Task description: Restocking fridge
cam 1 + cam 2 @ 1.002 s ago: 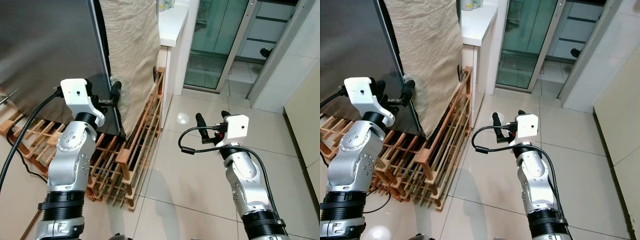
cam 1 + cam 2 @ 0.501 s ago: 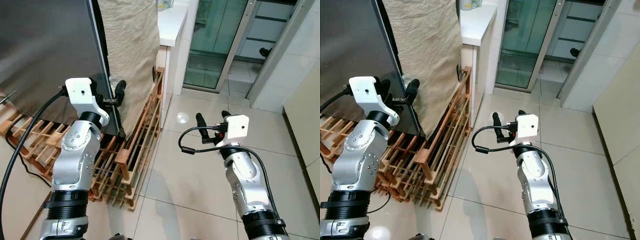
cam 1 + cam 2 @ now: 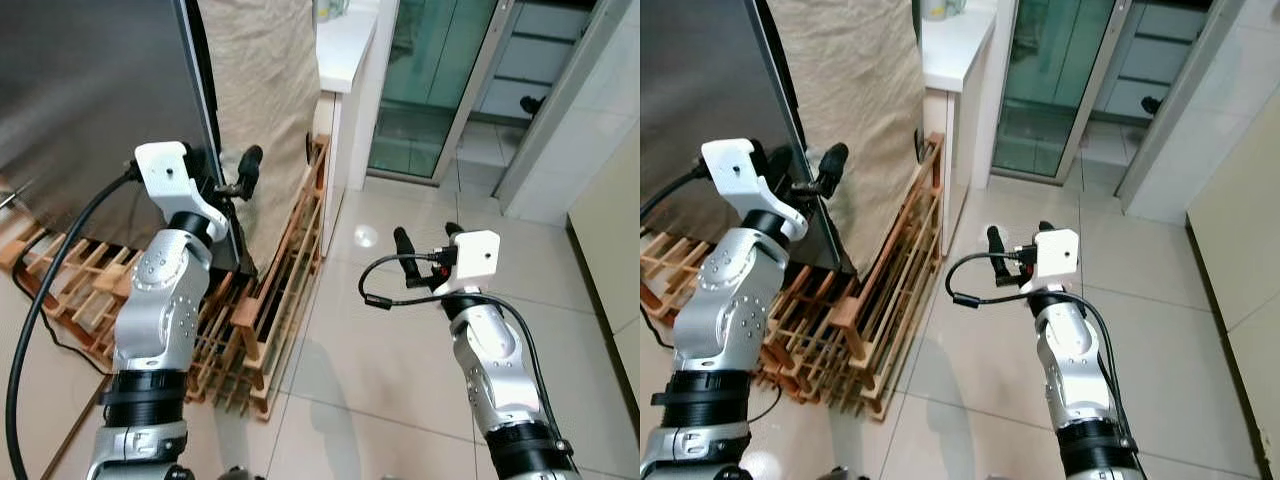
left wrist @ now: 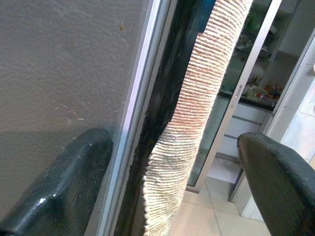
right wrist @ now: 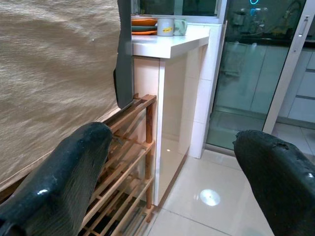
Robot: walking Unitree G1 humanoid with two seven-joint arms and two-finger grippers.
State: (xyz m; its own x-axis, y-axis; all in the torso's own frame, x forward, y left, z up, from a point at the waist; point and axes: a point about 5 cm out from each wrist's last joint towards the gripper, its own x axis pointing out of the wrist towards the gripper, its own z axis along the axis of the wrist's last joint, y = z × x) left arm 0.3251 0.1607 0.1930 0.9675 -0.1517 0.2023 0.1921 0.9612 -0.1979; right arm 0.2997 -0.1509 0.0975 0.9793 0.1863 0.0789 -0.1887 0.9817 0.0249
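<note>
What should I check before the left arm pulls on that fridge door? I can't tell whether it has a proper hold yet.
1. Left gripper at the fridge door edge: ok, its fingers stand on either side of the edge.
2. Fingers closed on the edge: not ok, they are open.
3. Beige cloth out of the grip: not ok, it hangs between the fingers in the left wrist view.
4. Right gripper out of the way: ok, open over the tiled floor.
5. Wooden rack below the door: cannot tell whether it blocks the swing.
</note>
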